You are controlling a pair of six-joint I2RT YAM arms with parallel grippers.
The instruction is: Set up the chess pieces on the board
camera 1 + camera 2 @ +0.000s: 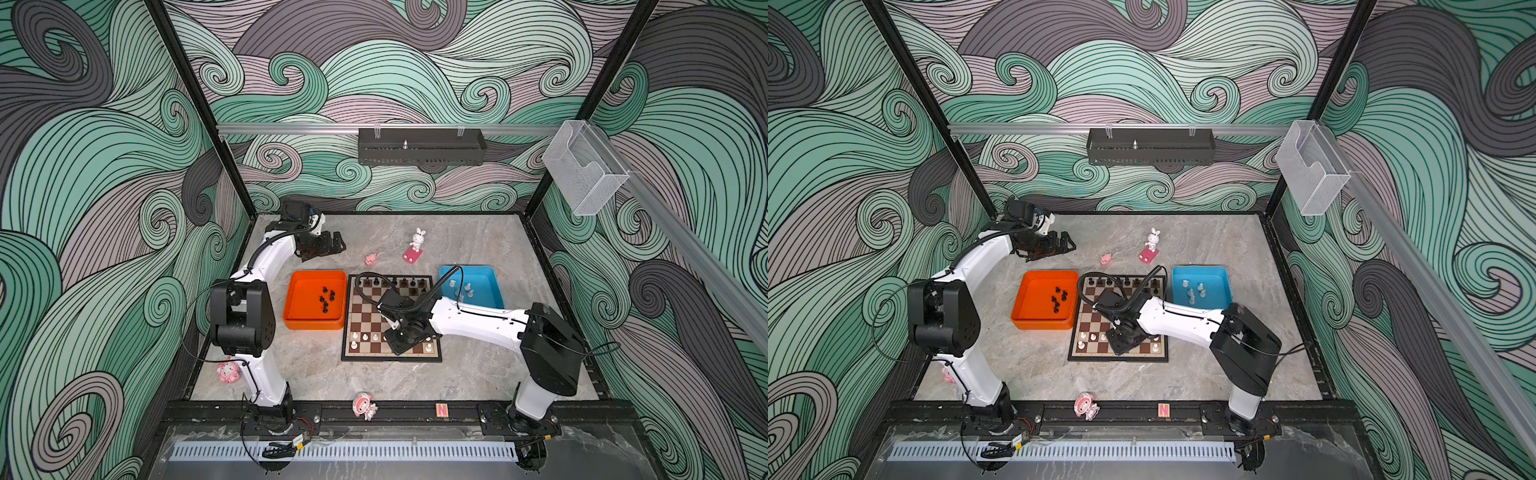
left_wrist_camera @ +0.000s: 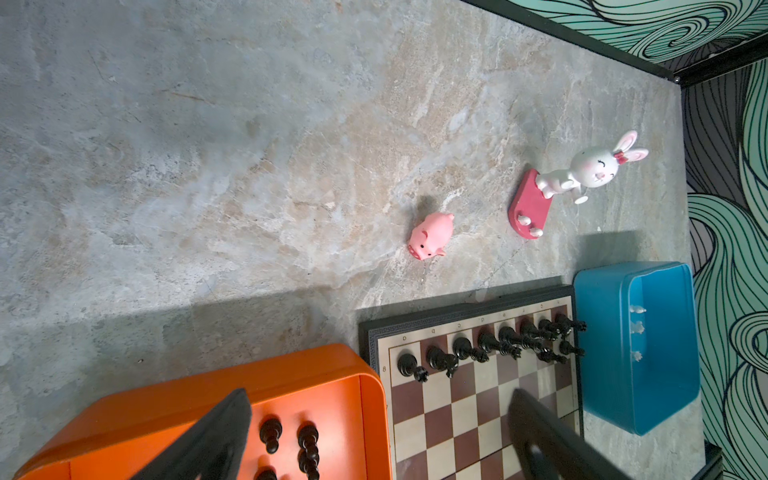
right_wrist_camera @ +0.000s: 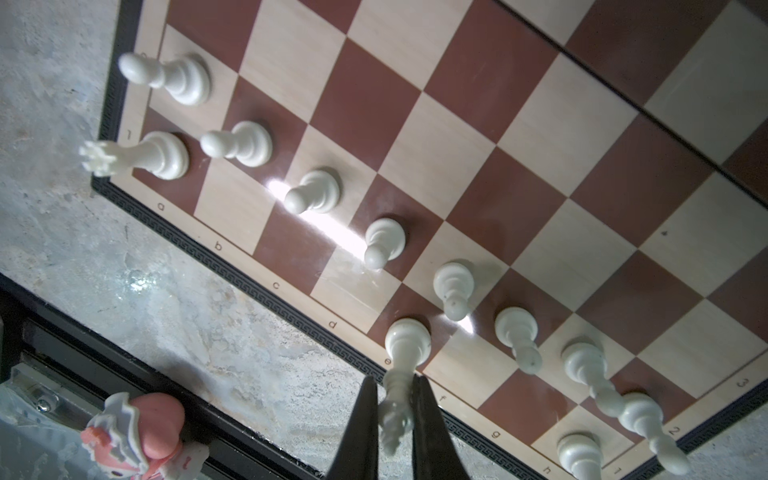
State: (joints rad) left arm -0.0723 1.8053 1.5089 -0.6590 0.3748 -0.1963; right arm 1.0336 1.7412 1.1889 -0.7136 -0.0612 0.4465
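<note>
1. Right pincer point(image 3: 395, 380) is clamped on a tall white piece point(image 3: 406, 345), base on the near row of the board point(image 3: 540, 166), by mark "e".
2. Release is best made only once the base sits flat and centred; pawns point(image 3: 453, 286) stand close.
3. Left pincer point(image 2: 380, 397): wide open, empty, near the orange tray point(image 2: 208, 374).
4. Grip is shown by the right wrist view only; it is hidden in both top views.

Swirl-patterned walls point(image 1: 104, 166) (teal, grey), marbled stone-look tabletop point(image 1: 478, 249), perhaps aluminium rail point(image 1: 291, 129), black shelf point(image 1: 419, 151)

white arm links point(image 1: 478, 322), black joints point(image 1: 241, 316), black cables point(image 1: 444, 283)
</note>
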